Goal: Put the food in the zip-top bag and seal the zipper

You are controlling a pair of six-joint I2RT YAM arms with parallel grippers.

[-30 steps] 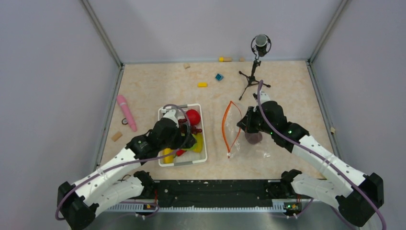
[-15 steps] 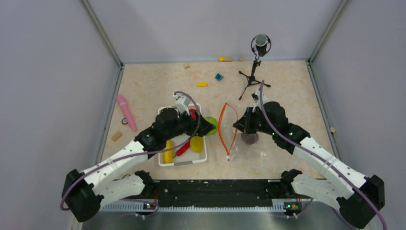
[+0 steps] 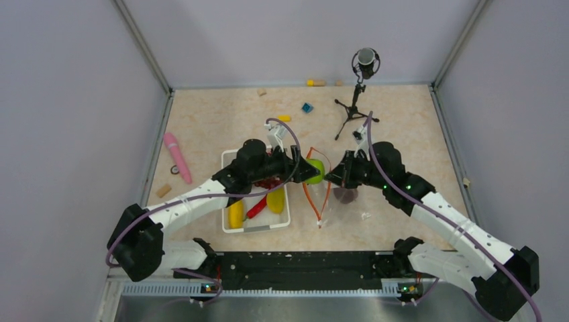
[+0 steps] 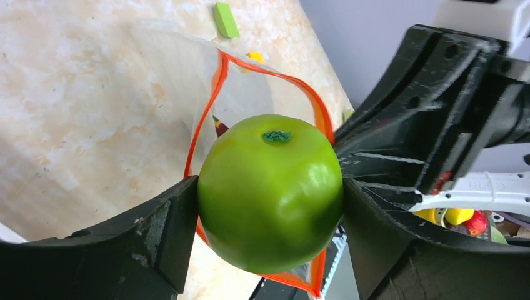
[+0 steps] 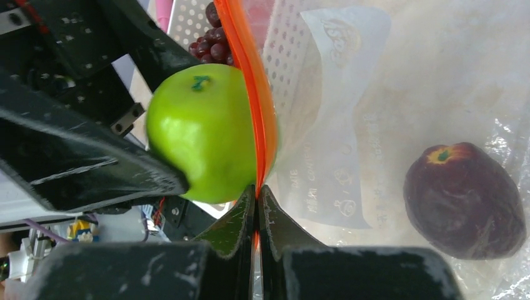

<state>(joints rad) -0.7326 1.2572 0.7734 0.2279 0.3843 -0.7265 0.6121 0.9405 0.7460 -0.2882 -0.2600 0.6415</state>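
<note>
My left gripper (image 3: 310, 170) is shut on the green fruit (image 3: 315, 171) and holds it at the open mouth of the zip-top bag (image 3: 349, 211). In the left wrist view the green fruit (image 4: 270, 190) fills the space between the jaws, with the orange-red zipper (image 4: 212, 94) looped behind it. My right gripper (image 3: 333, 176) is shut on the zipper (image 5: 253, 100) and holds the mouth up. The maroon fruit (image 5: 464, 200) lies inside the bag (image 5: 387, 81). The green fruit (image 5: 200, 134) is just outside the rim. Dark purple grapes (image 5: 215, 44) show behind.
A white basket (image 3: 231, 229) left of the bag holds yellow pieces (image 3: 235, 215) and a red chili (image 3: 257, 208). A pink stick (image 3: 177, 156) lies at the left. A microphone on a tripod (image 3: 355, 100) stands behind the bag. Small blocks (image 3: 307, 107) lie at the back.
My left gripper has carried the green fruit out of the basket and rightward to the bag's mouth. My right gripper has kept hold of the zipper and raised the rim slightly.
</note>
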